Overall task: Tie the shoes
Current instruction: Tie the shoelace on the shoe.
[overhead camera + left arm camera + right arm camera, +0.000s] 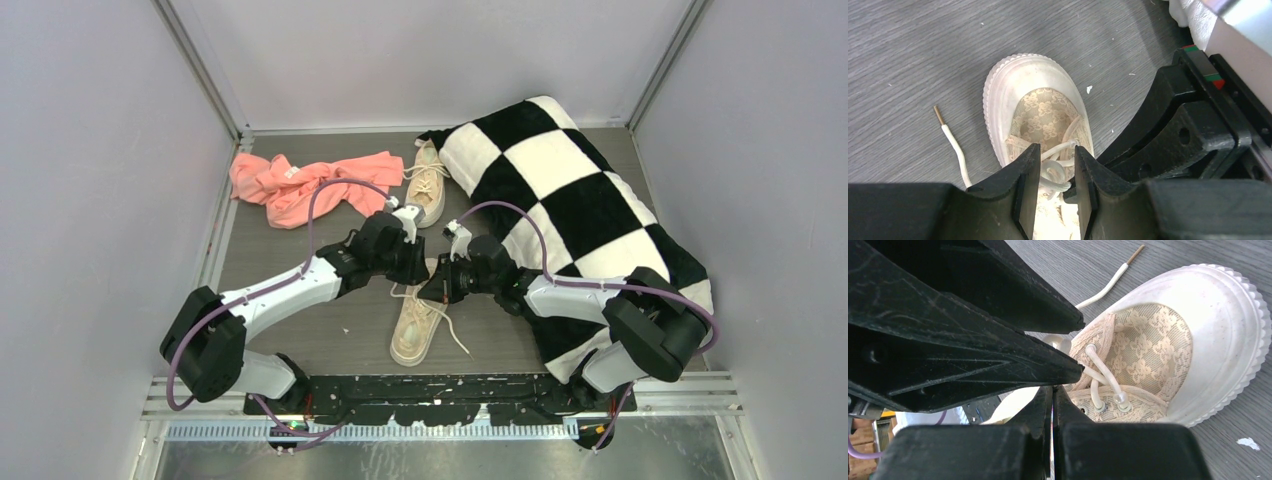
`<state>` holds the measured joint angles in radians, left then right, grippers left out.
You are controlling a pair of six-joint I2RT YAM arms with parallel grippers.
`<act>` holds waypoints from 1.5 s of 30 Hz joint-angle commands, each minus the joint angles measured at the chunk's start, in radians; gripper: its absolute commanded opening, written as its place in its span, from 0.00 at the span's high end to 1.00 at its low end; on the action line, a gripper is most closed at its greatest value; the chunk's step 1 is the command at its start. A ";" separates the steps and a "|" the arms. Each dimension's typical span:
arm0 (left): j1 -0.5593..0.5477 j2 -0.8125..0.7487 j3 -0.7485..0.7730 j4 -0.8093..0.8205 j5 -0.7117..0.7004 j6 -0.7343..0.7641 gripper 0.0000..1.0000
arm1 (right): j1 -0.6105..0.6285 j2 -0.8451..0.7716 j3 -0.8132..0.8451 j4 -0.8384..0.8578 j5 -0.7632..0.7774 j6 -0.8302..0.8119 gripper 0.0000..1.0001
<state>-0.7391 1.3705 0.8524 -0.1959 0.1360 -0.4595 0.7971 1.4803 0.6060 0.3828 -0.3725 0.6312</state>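
Both grippers meet over the laced throat of the near shoe [418, 335], its toe cap just beyond their fingertips, probably so each can work one strand. The left gripper [1057, 156] has its jaws a narrow gap apart with the crossed lace [1053, 175] between them; the right gripper [1053, 392], just beside it, is pressed fully together. Black fingers hide whether either pinches lace, the heel is cut off in both wrist views, and the second shoe [428, 185] lies well beyond
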 commanded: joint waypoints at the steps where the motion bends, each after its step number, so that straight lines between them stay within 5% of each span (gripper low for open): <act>1: 0.001 -0.012 0.038 -0.028 0.020 0.023 0.67 | -0.002 -0.002 0.035 0.068 0.003 0.004 0.99; 10: 0.001 -0.001 0.039 -0.042 0.036 0.027 0.68 | -0.002 -0.002 0.037 0.068 0.001 0.005 0.99; 16: 0.001 0.003 0.043 -0.036 0.039 0.028 0.81 | -0.002 -0.004 0.034 0.068 0.001 0.005 0.99; 22: 0.001 0.003 0.048 -0.048 0.037 0.032 0.83 | -0.003 -0.002 0.034 0.068 0.001 0.006 0.99; 26: 0.001 -0.013 0.042 -0.043 0.023 0.032 0.99 | -0.002 0.001 0.034 0.067 0.001 0.002 0.99; 45: 0.003 -0.089 -0.038 0.033 -0.004 -0.025 0.99 | -0.003 -0.060 0.022 -0.097 -0.020 -0.069 0.99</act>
<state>-0.7391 1.3186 0.8249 -0.2207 0.1390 -0.4675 0.7967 1.4658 0.6083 0.3122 -0.3878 0.6003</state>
